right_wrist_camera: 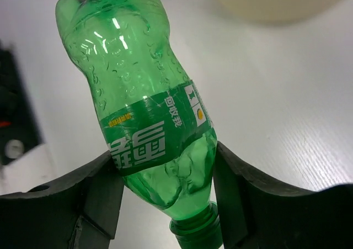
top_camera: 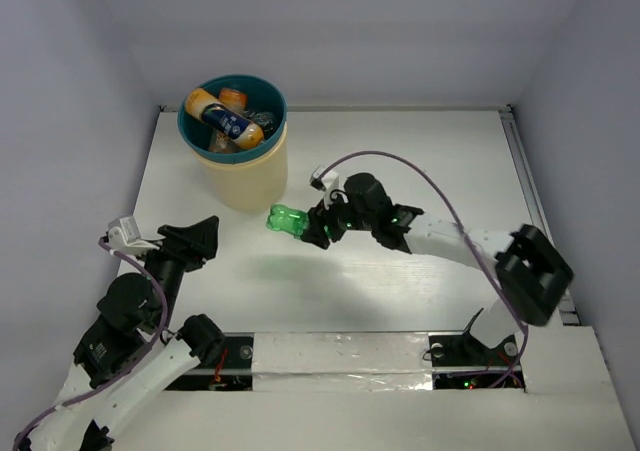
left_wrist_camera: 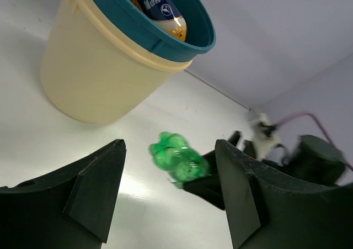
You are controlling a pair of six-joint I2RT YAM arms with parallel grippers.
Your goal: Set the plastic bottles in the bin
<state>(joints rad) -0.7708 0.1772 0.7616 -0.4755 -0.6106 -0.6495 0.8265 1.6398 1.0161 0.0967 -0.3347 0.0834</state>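
Note:
The bin (top_camera: 240, 176) stands at the far left of the table, teal rim, cream body, with orange, clear and dark-labelled bottles (top_camera: 228, 118) inside. My right gripper (top_camera: 318, 227) is shut on a green bottle (top_camera: 289, 221) and holds it above the table just right of the bin's base. In the right wrist view the green bottle (right_wrist_camera: 141, 112) sits between the fingers, its cap toward the wrist. My left gripper (top_camera: 200, 239) is open and empty at the near left. In its wrist view the green bottle (left_wrist_camera: 179, 156) and the bin (left_wrist_camera: 105, 67) show ahead.
The white table (top_camera: 420, 161) is walled on three sides by pale walls. A taped strip (top_camera: 330, 353) runs along the near edge between the arm bases. The right arm's purple cable (top_camera: 440, 196) arcs over the table.

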